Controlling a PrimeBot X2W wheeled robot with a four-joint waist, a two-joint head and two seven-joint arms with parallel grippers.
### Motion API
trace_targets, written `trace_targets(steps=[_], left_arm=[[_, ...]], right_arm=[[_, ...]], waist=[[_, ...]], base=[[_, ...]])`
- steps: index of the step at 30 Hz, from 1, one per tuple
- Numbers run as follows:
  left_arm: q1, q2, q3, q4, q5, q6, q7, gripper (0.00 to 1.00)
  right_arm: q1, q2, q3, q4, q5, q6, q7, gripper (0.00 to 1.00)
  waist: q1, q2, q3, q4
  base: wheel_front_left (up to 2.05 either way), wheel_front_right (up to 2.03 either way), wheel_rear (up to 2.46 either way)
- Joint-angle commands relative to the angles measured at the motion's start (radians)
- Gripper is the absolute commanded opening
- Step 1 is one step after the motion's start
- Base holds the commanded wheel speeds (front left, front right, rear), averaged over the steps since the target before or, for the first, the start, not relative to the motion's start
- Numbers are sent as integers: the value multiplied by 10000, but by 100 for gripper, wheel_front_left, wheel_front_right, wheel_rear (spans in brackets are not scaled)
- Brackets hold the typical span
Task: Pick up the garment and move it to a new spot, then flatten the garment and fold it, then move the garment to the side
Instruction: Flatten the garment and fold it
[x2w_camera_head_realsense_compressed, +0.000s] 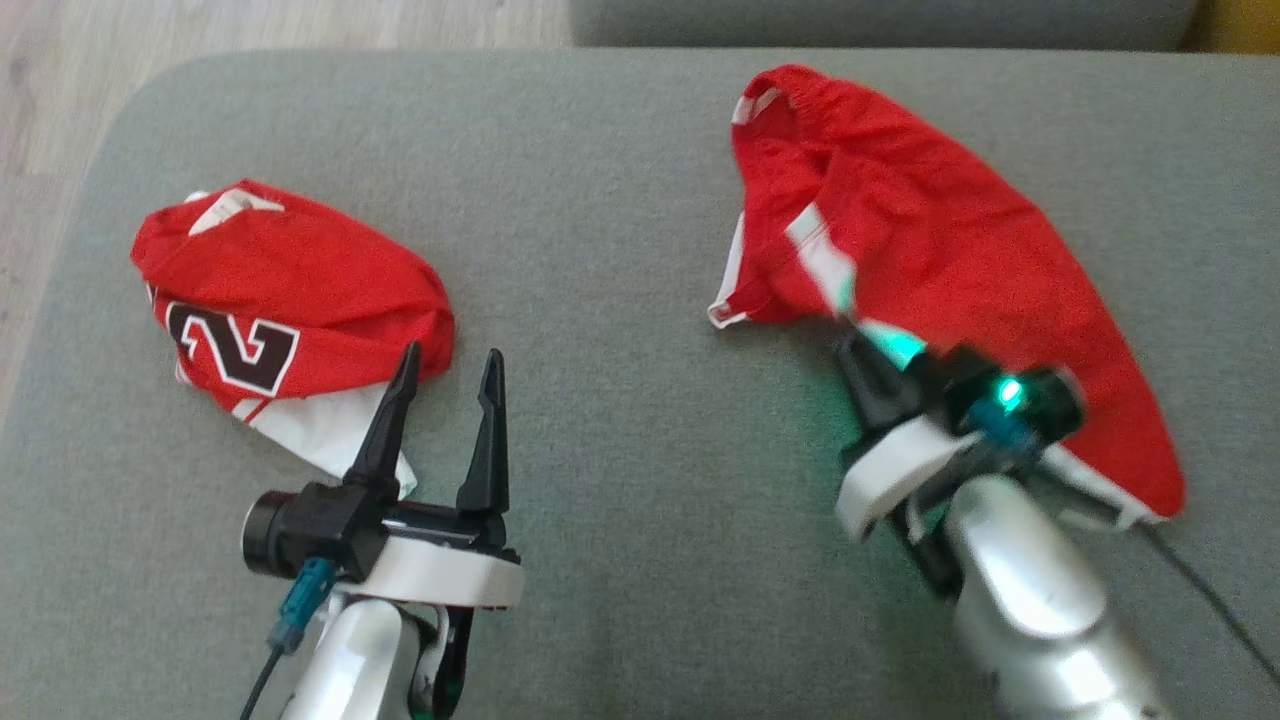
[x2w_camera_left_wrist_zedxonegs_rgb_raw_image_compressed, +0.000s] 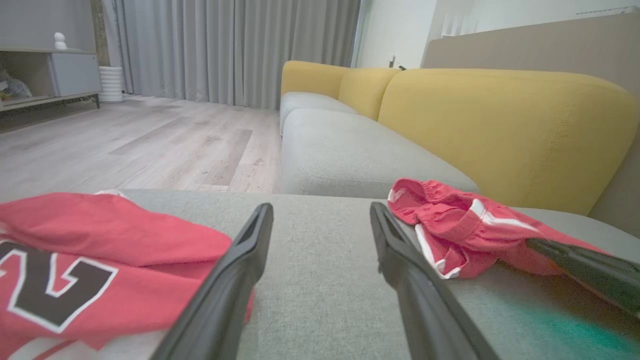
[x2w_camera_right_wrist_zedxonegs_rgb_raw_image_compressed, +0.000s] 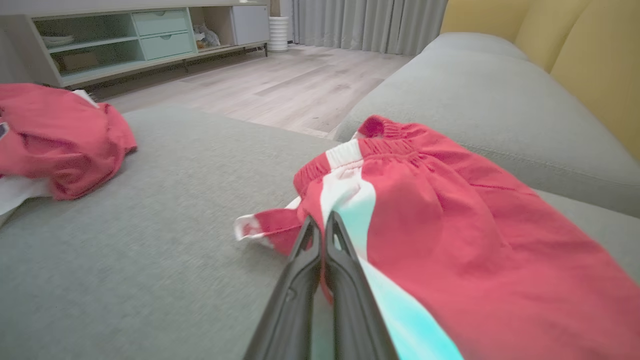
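Observation:
The garment, red shorts (x2w_camera_head_realsense_compressed: 930, 230) with a white side stripe, lies crumpled at the right of the grey cushion (x2w_camera_head_realsense_compressed: 620, 300). My right gripper (x2w_camera_head_realsense_compressed: 852, 335) is shut on the near edge of the shorts, at the white stripe. In the right wrist view the gripper's (x2w_camera_right_wrist_zedxonegs_rgb_raw_image_compressed: 320, 222) two fingers are pressed together on the fabric of the shorts (x2w_camera_right_wrist_zedxonegs_rgb_raw_image_compressed: 450, 225). My left gripper (x2w_camera_head_realsense_compressed: 452, 358) stands open over the cushion with nothing between its fingers. In the left wrist view the open gripper (x2w_camera_left_wrist_zedxonegs_rgb_raw_image_compressed: 321, 210) frames bare cushion, and the shorts (x2w_camera_left_wrist_zedxonegs_rgb_raw_image_compressed: 465, 225) lie to its right.
A second red garment, a jersey (x2w_camera_head_realsense_compressed: 290, 290) with a black-and-white number, lies bunched at the cushion's left, just beside my left gripper. Wooden floor (x2w_camera_head_realsense_compressed: 60, 100) lies past the cushion's left edge. Yellow sofa backrests (x2w_camera_left_wrist_zedxonegs_rgb_raw_image_compressed: 500, 125) rise behind the cushion.

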Motion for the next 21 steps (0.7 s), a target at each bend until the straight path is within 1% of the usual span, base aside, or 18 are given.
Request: trace_targets(steps=[1,5,11,16,20,21], left_arm=[[-219,12,345,-246,-4,7,-93,100],[-44,12,377,-180,28,-12,-93,100],[196,12,470,-103,90,-49,-93,100],[300,12,499,-105,118,-70,-93,100],[363,12,509,-94,144,-99,-93,100],[366,12,505,-86,147,-103,-93,100]], right_arm=[[203,65,525,-406,207,67,-106,0],[688,7,1859,-760,938,67,-107,0],[990,-408,3595,-893,2094,67,-1,0],[1071,-701,4568,-1009,2820,67,214,0],[1084,-874,4936,-1060,3172,67,269,0],[1062,-913,4878,-1055,3173,67,240,36]], waist=[[0,0,-245,-188],[0,0,-626,-405],[0,0,-1018,-625],[0,0,-1113,-690],[0,0,-1131,-721],[0,0,-1134,-722]], base=[[0,0,0],[0,0,0],[0,0,0],[0,0,0],[0,0,0],[0,0,0]])
